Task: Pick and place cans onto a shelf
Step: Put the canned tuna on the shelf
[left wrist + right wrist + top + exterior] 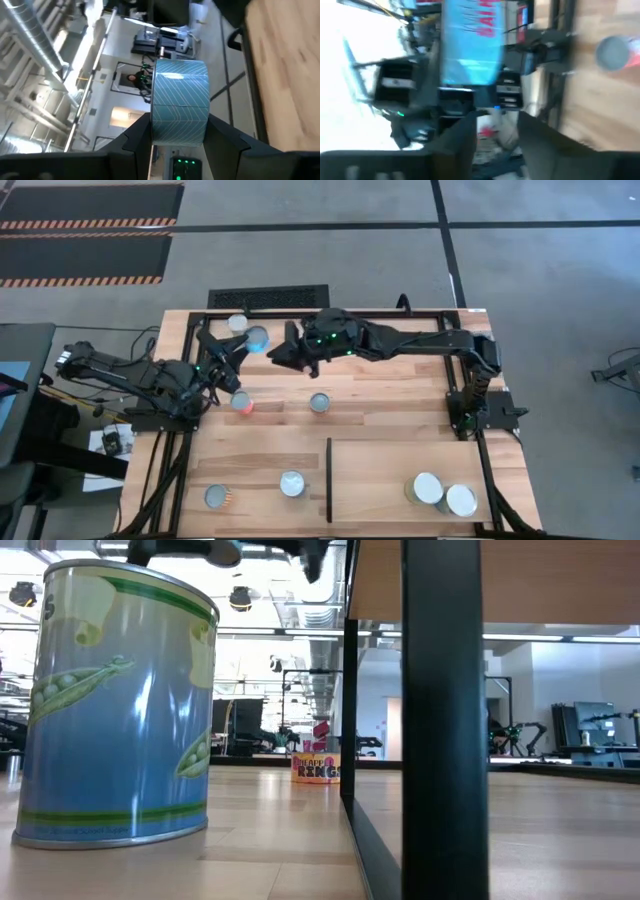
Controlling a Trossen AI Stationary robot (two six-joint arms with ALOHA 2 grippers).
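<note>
**Operator:** What is found around the tools, and is anything in the way?

**Technician:** Both grippers are raised over the far part of the plank table. The shelf lies well apart from them, at the near right corner, and is bounded by a thin black divider. Two white-topped cans are stood on it, touching each other. Below and between the grippers, a red-sided can and a grey-topped can are stood on the table. A silver-topped can is set just beyond the left gripper, at the far edge. Two further cans are stood near the front, left of the divider. From table height, a pea-labelled can is seen upright just beside the divider. The air between the two grippers is not blocked.

**Operator:** What is the state of each tool?

**Technician:** The left gripper is closed on the teal can, which is clamped by its lower end between both fingers. The right gripper is pointed at that can from the opposite side, near it. Its fingers are parted and nothing is held between them.

**Operator:** How is the held can described?

**Technician:** It is a cylinder wrapped in a teal label with fine pale chevron lines. It is held off the table, projecting straight out past the left fingertips.
</note>
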